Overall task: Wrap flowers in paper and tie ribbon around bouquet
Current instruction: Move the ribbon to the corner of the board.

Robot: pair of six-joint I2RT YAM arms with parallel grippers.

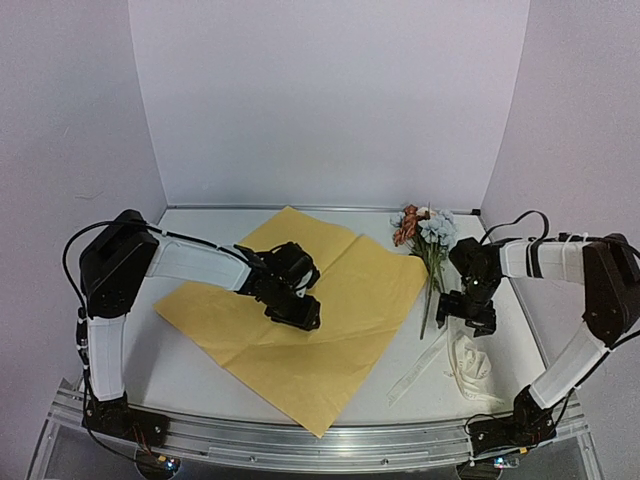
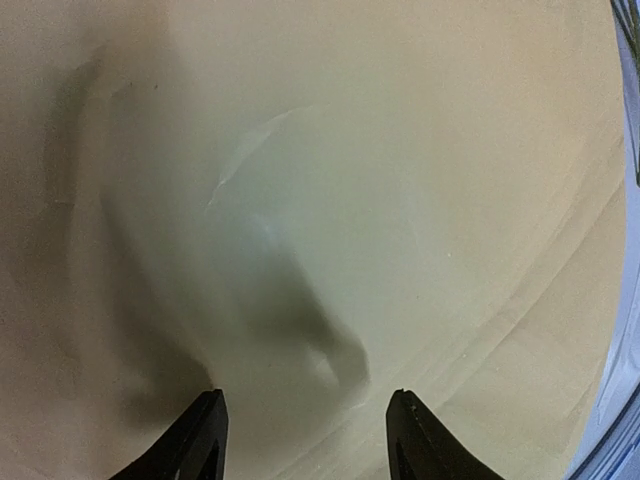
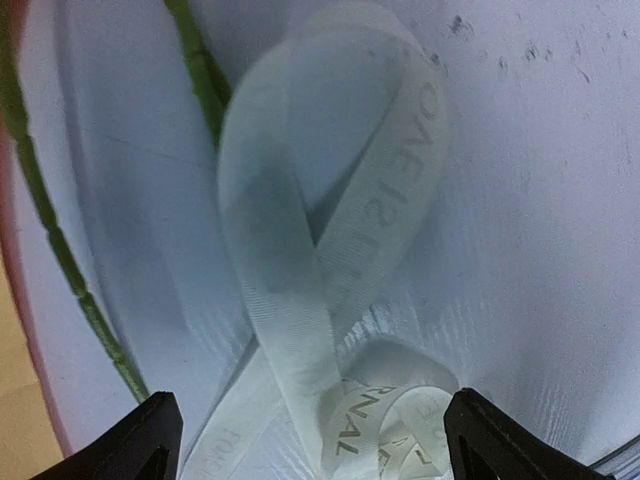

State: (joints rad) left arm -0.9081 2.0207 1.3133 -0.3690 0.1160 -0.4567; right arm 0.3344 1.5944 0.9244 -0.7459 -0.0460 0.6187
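Yellow paper [image 1: 350, 290], cream ribbon [image 3: 300, 300] with grey lettering, blue-and-pink flowers [image 1: 425, 228]

table [image 1: 190, 372] white | paper [image 1: 330, 340] spread at centre | flowers [image 1: 425, 235] beside its right edge | ribbon [image 1: 465, 365] loose, near-right

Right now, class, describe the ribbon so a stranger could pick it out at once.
Start at the big yellow paper mid-table. Off its right edge lie the flowers; nearer the front than their stems sits the ribbon. It alone is cream-white, flat and loosely looped.
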